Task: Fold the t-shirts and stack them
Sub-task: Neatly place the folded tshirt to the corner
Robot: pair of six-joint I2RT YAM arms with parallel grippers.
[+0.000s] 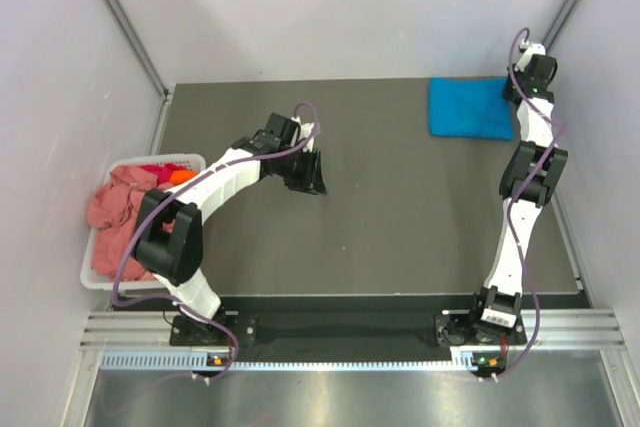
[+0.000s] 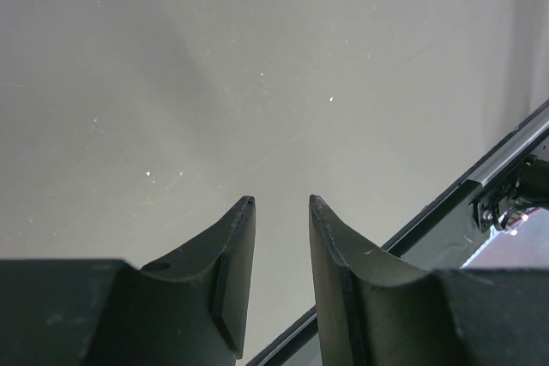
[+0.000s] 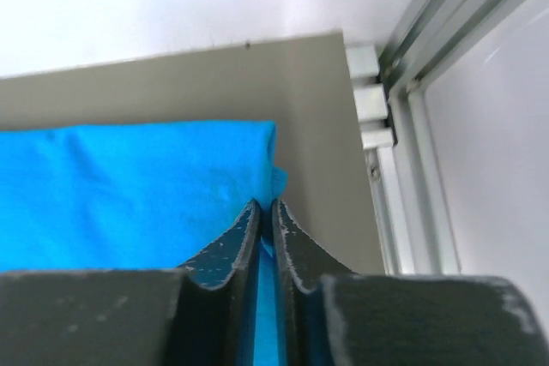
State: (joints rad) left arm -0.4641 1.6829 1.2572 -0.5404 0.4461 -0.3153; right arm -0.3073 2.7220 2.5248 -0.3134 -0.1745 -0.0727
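A folded turquoise-blue t-shirt (image 1: 468, 107) lies flat at the back right of the table; it also shows in the right wrist view (image 3: 129, 190). My right gripper (image 3: 265, 207) is at its right edge, jaws nearly closed with blue cloth between them. In the top view it sits at the shirt's right side (image 1: 513, 97). My left gripper (image 2: 280, 203) is open and empty over the bare table near the middle (image 1: 308, 177). Salmon-pink (image 1: 115, 212), red (image 1: 152, 169) and orange (image 1: 180, 177) t-shirts lie crumpled in the basket.
A white slatted plastic basket (image 1: 105, 283) stands at the table's left edge. The grey table (image 1: 400, 217) is bounded by white walls and metal rails; a rail (image 3: 412, 83) runs close to the right of the blue shirt.
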